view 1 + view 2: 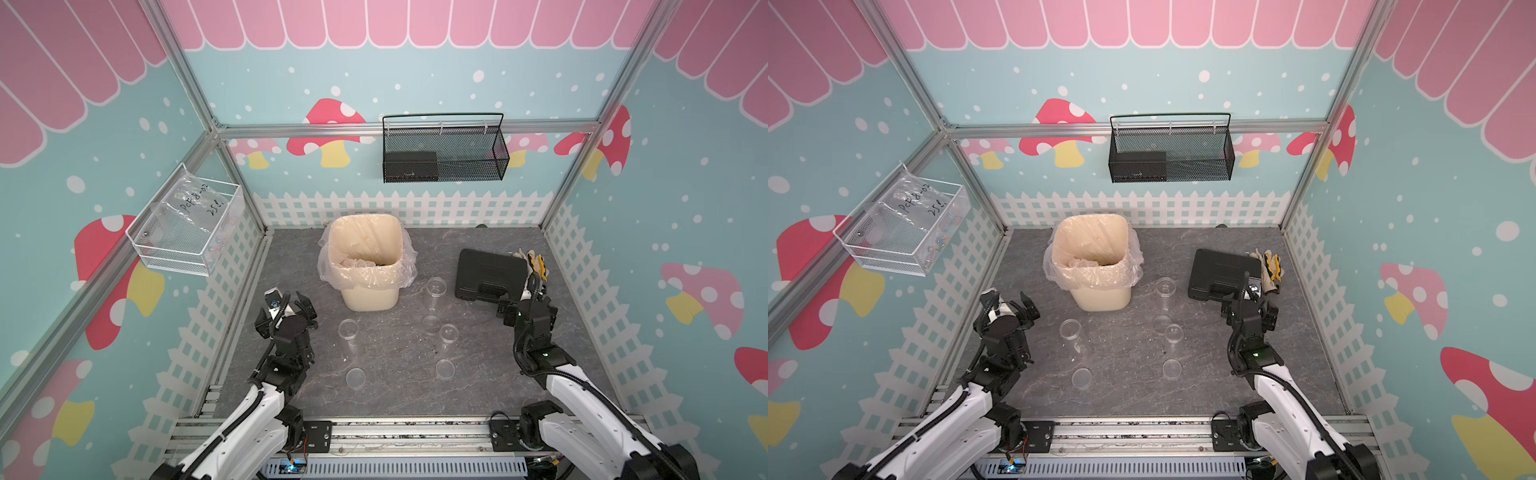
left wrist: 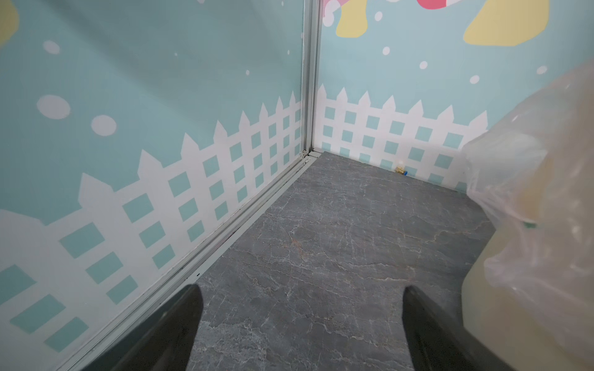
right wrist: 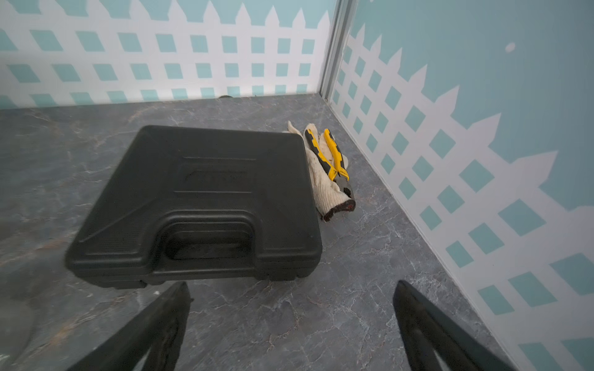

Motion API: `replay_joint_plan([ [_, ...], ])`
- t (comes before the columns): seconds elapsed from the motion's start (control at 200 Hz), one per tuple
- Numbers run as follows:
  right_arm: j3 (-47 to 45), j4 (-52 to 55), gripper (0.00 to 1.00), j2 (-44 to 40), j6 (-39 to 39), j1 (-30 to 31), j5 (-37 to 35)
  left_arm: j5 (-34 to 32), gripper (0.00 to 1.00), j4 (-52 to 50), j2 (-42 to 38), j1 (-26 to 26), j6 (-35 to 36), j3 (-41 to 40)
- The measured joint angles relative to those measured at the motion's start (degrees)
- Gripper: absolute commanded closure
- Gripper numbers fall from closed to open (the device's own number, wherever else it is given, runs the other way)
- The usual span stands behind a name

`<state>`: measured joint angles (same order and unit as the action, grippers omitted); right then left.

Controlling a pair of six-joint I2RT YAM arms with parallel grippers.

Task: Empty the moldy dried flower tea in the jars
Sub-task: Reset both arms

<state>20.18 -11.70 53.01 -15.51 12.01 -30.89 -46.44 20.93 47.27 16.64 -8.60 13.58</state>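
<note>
- Left tool point(image 2: 300, 305): spread wide, gripping nothing, over bare table point(image 1: 386, 399), just beside the cream bin point(image 1: 370, 297).
- Right tool point(image 3: 291, 295): likewise spread wide and empty, near the black case point(image 3: 199, 192); glove point(image 3: 321, 183) and pliers point(image 3: 331, 154) beyond it.
- Three clear jars point(image 1: 348, 329) upright on the table, well apart, looking empty.
- Flat lids point(image 1: 355, 378) lying between them.
- Dried flower tea point(image 1: 380, 262): brownish bits low inside the bin, hard to make out.
</note>
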Motion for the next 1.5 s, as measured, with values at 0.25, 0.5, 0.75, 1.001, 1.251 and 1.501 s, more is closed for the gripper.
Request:
replay_joint_plan([
  [0.25,-5.97,-23.98,0.00,13.29,7.28,-4.96,5.14,0.70,0.00,25.81,20.52,-0.66,4.00,-4.74],
  [0.5,-7.96,-43.25,0.00,23.96,13.66,-6.95,12.09,4.87,0.00,49.35,37.55,-3.28,7.34,-5.25],
  [0.75,-8.70,-56.98,0.00,33.81,14.84,-10.16,19.10,9.16,0.00,51.15,39.47,-4.57,8.52,-2.27],
  [1.001,-9.25,-61.37,0.00,34.45,14.78,-10.84,21.40,14.75,0.00,46.82,39.39,-6.27,8.81,0.81],
  [1.251,-9.25,-62.10,0.00,34.45,14.80,-10.84,21.99,18.67,0.00,47.32,42.84,-7.15,9.03,0.81],
  [1.501,-9.25,-62.14,0.00,34.45,14.80,-10.84,21.99,19.04,0.01,44.46,42.51,-7.39,8.83,3.08],
])
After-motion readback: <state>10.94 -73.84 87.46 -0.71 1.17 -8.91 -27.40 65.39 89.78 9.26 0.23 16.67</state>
